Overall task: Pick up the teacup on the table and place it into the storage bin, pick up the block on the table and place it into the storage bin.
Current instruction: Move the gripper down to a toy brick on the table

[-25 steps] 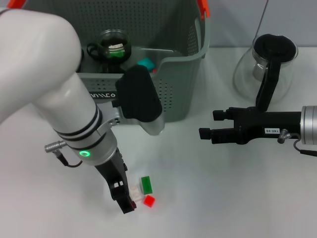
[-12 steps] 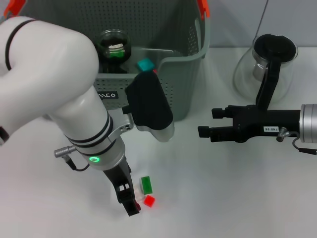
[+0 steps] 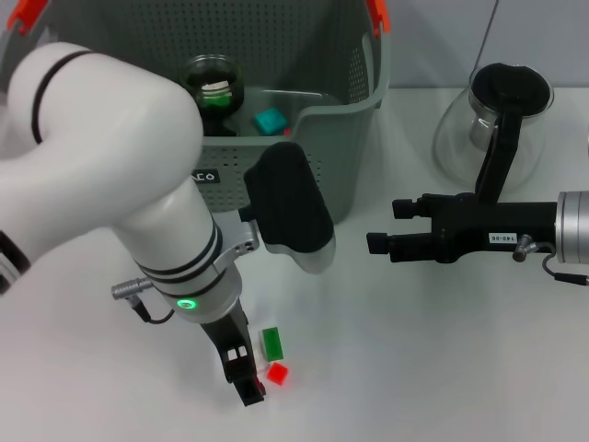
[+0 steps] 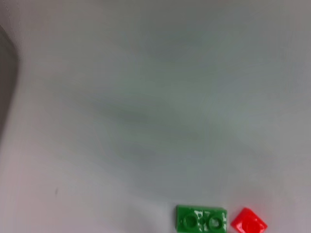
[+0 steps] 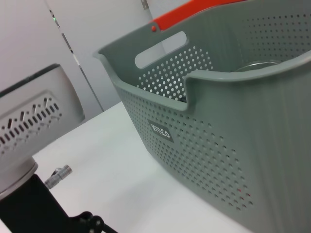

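The storage bin (image 3: pixel 322 138) stands at the far side of the white counter (image 3: pixel 414 350) and serves as the reference for everything else. Inside it, near its front wall, sits a dark glass teacup (image 3: pixel 210 83) with something green within, and beside the cup, toward the bin's right wall, lies a small teal block (image 3: pixel 270 120). An orange handle clip (image 3: pixel 377 14) shows on the bin's right rim, and a small black label (image 3: pixel 204 176) is on its front wall.

On the counter in front of the bin, well apart from it, a green block (image 3: pixel 272 343) lies flat with a red block (image 3: pixel 277 373) just beside it on the near side. The left pincer (image 3: pixel 247 385) is down at the counter just left of these two blocks, its dark fingers (image 3: pixel 239 361) pointing at the surface; whether they are apart or together cannot be told. In the left wrist view the green block (image 4: pixel 201 219) shows two studs, with the red block (image 4: pixel 249 222) close by it.

The right pincer (image 3: pixel 386 228) hovers to the right of the bin, off its front right corner, fingers spread apart and holding nothing. Behind that arm, right of the bin, stands a glass pot (image 3: pixel 492 120) with a black lid and handle.
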Robot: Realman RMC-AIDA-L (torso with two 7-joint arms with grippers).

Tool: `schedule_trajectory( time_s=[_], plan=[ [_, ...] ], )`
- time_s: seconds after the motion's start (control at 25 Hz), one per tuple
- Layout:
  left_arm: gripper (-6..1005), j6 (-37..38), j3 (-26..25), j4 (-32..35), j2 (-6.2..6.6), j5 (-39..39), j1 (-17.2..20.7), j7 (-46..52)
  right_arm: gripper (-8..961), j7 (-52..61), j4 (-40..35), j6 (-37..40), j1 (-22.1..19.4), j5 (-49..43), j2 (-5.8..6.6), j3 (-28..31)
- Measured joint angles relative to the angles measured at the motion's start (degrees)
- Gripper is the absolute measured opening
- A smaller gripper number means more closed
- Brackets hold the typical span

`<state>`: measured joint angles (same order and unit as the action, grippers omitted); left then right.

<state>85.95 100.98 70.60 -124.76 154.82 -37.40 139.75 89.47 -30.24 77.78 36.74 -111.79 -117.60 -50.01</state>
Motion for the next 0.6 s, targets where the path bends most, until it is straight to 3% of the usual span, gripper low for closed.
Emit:
schedule_trajectory(
  time_s=[0.32, 0.52, 0.6],
  plan=[
    [915, -0.98, 2.09, -0.74, -0.05, 1.01, -0.82, 1.09, 917, 0.00, 0.01, 0.00, 0.01, 0.00, 0.00, 0.00],
    [714, -1.06, 2.66, -0.81, -0.04, 0.99, -0.99, 1.11, 917, 0.00, 0.01, 0.00, 0.00, 0.00, 0.00, 0.01],
    [676, -1.06, 2.66, -0.82, -0.05, 0.83, -1.00, 1.12, 917, 0.00, 0.01, 0.00, 0.01, 0.00, 0.00, 0.05]
  ],
)
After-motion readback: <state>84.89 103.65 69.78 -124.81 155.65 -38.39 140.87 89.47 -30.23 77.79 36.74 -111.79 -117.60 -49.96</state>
